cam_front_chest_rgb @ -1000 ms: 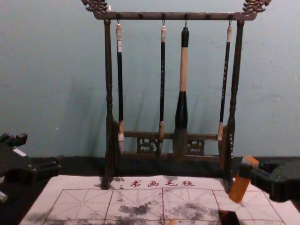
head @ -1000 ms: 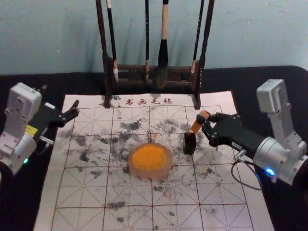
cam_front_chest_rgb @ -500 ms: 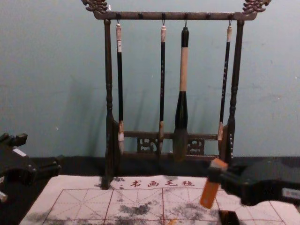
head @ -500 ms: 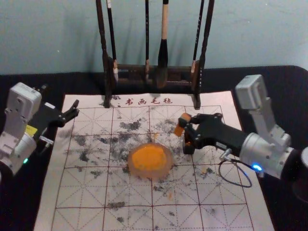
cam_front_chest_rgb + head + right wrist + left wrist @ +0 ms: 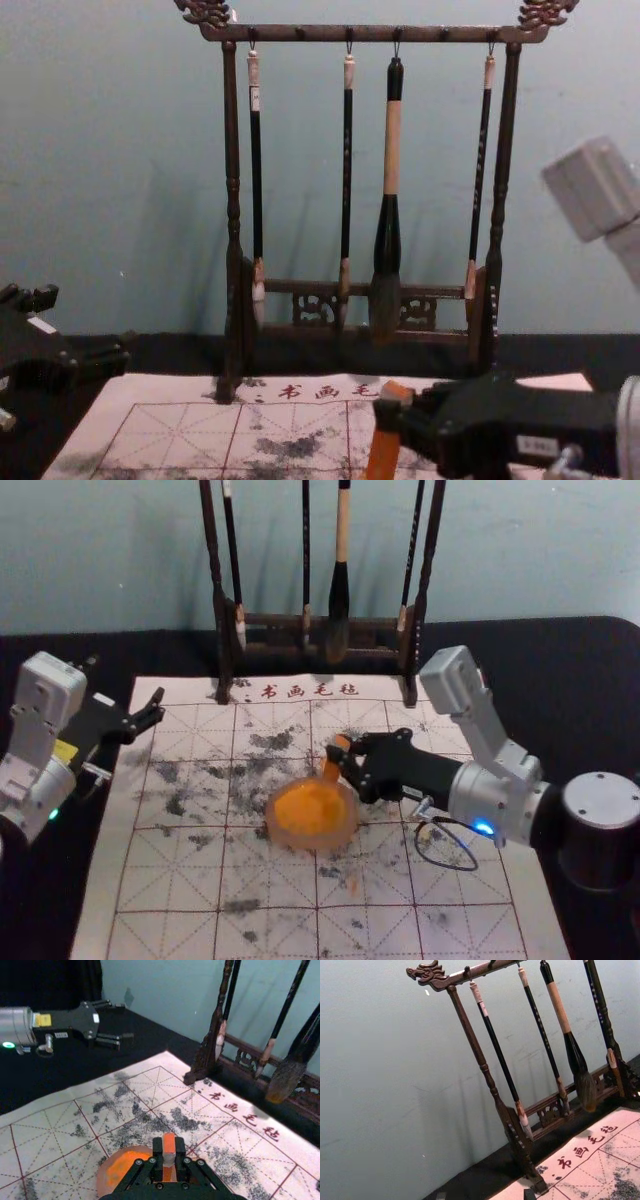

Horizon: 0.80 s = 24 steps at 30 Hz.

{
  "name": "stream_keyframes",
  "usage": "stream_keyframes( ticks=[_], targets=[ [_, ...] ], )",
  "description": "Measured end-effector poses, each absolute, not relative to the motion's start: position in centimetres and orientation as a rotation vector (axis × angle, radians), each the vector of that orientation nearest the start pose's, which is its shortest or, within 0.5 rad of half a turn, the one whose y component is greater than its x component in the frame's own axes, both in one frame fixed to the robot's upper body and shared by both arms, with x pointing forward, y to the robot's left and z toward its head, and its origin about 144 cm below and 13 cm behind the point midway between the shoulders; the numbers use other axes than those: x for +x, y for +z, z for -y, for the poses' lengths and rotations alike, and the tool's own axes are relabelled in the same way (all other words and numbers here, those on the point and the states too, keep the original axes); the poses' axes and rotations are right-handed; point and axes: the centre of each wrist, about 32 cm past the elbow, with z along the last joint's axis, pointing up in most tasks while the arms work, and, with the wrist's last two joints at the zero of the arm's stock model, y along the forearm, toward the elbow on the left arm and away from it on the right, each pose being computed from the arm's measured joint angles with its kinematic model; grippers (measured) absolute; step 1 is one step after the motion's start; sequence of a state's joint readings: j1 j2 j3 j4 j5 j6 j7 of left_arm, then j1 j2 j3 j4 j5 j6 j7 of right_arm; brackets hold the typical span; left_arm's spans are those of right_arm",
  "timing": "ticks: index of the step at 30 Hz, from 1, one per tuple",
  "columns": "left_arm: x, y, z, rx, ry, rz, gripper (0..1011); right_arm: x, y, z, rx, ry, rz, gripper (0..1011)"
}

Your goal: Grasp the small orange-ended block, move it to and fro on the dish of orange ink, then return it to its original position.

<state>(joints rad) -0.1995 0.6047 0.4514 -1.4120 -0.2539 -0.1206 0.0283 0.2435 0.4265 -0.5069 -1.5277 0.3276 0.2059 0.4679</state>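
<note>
My right gripper [image 5: 345,763] is shut on the orange-ended block [image 5: 333,759], holding it over the upper right edge of the ink dish [image 5: 310,814]. Whether the block's lower end touches the ink I cannot tell. In the right wrist view the gripper [image 5: 169,1152] pinches the block [image 5: 169,1144], with the dish [image 5: 102,1180] partly hidden behind the fingers. The chest view has the block [image 5: 383,452] slightly tilted, orange at top and bottom. Parked over the mat's left edge, my left gripper [image 5: 146,712] stands open with nothing between its fingers.
A dark wooden rack [image 5: 270,622] with hanging brushes stands behind the gridded mat [image 5: 165,880]. The large brush [image 5: 338,610] hangs among them. The black holder seen earlier is now hidden behind the right arm in the head view.
My right gripper has carried the block leftward, from above the black holder to the dish's edge. The left arm has stayed still.
</note>
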Motion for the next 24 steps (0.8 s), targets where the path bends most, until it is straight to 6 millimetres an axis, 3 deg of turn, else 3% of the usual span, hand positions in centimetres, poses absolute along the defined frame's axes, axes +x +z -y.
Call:
stream_keyframes(
  ticks=[24],
  targets=[
    [48.9, 114.0, -31.0, 0.304, 1.248, 0.285, 1001, 50.5, 116.2, 19.0, -0.322, -0.630, -0.056, 127]
  ],
)
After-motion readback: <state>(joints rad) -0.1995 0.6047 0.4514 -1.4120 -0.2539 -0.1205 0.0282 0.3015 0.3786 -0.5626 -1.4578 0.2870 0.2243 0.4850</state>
